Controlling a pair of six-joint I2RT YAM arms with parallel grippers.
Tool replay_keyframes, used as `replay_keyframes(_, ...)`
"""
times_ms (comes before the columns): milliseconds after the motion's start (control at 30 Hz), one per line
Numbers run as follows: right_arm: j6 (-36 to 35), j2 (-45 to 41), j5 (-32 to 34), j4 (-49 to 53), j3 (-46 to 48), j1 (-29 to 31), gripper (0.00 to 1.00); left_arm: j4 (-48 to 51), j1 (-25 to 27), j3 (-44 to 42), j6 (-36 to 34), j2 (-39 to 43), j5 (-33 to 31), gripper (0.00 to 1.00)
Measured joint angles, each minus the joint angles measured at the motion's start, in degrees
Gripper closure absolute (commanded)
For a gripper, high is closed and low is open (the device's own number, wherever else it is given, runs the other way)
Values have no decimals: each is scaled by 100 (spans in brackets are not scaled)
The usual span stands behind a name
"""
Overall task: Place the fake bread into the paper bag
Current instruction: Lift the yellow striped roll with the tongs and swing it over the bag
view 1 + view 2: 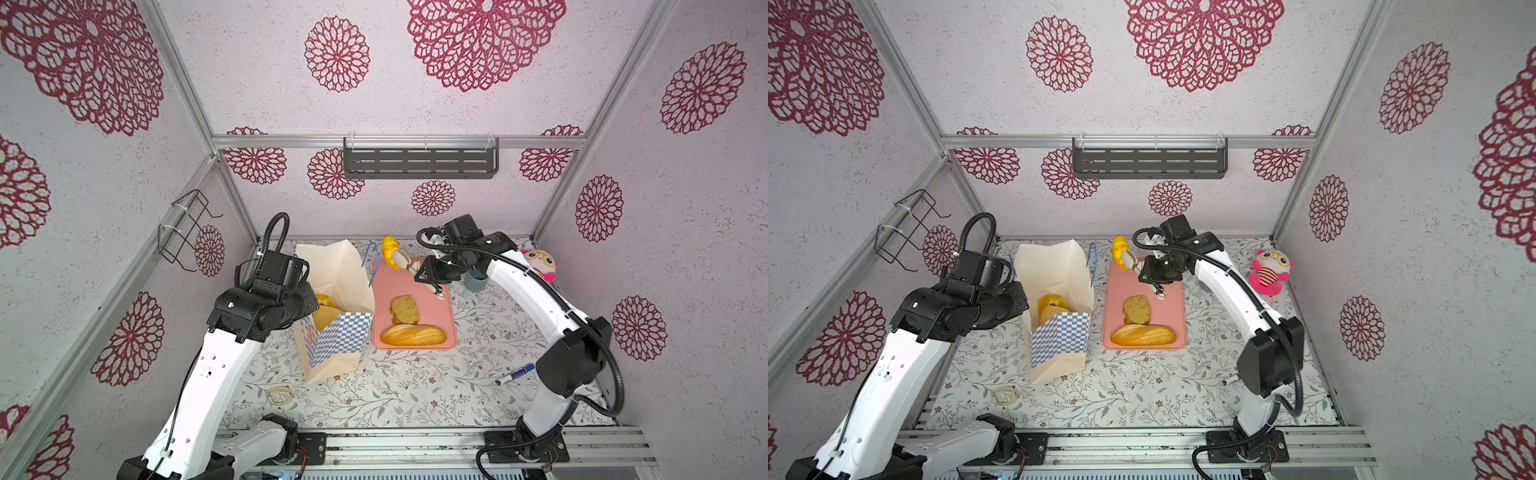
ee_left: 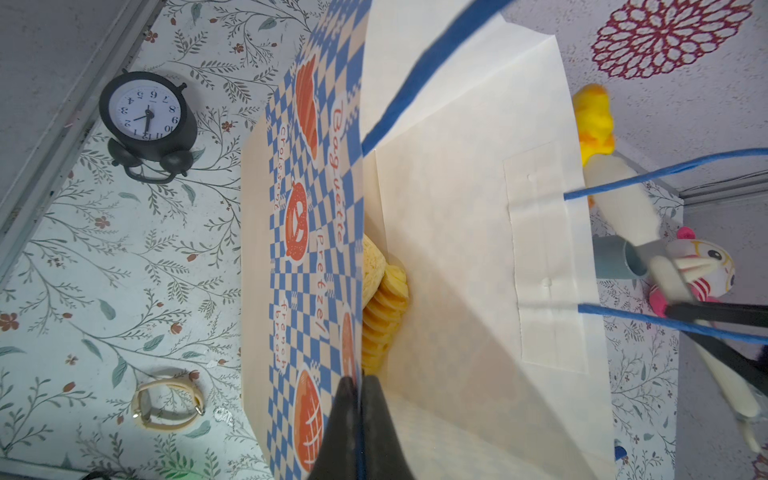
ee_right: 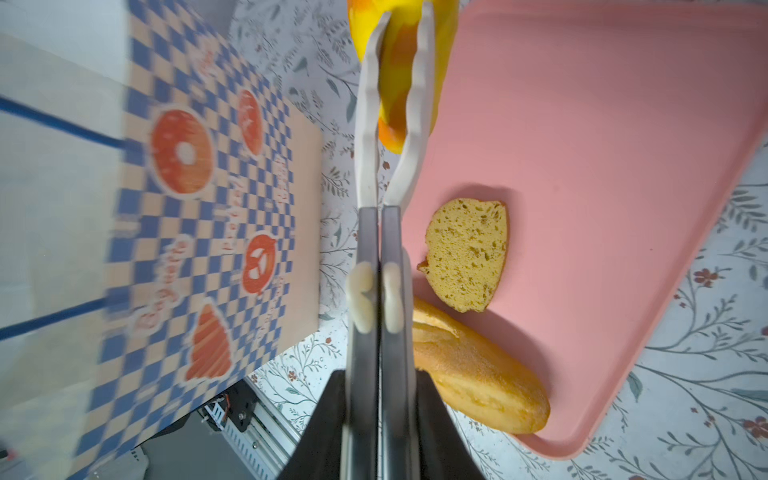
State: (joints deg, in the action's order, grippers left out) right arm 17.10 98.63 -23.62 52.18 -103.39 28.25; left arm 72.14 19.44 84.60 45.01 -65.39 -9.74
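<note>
So the right fingers (image 3: 324,424) are clenched on the handles of a pair of white tongs (image 3: 368,145), and the tongs' tips are pinching a yellow pastry (image 1: 390,248). That piece is up in the air over the far end of the pink tray (image 1: 436,320), just beside the blue cord handle of the paper bag (image 1: 328,266), not in the bag yet.

The left fingers (image 2: 380,424) are squeezed tight on the top edge of the bag's checkered side. The bag stands upright on the bench (image 1: 415,386) with its mouth open, right next to the tray. You can see a couple of golden pastries (image 1: 326,309) already down inside it.

On the tray there's a speckled slice (image 1: 404,309) and, touching it at the near end, a long loaf (image 1: 413,335).

Random other stuff around: a pink plush toy (image 1: 1271,270) in the far right corner, a grey cup (image 1: 476,281) near it, a blue marker (image 1: 515,374), a cream wristwatch (image 1: 280,395) and a little black alarm clock (image 2: 147,118).
</note>
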Motion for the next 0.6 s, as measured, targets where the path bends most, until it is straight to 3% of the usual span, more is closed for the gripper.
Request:
replay_keyframes(333, 662, -1106, -245, -511, -356, 129, 100, -149, 0, 0, -26, -181, 44, 100)
replay_keyframes(600, 1110, -1161, -516, -1071, -953, 1073, 100, -258, 0, 13, -59, -289, 131, 100)
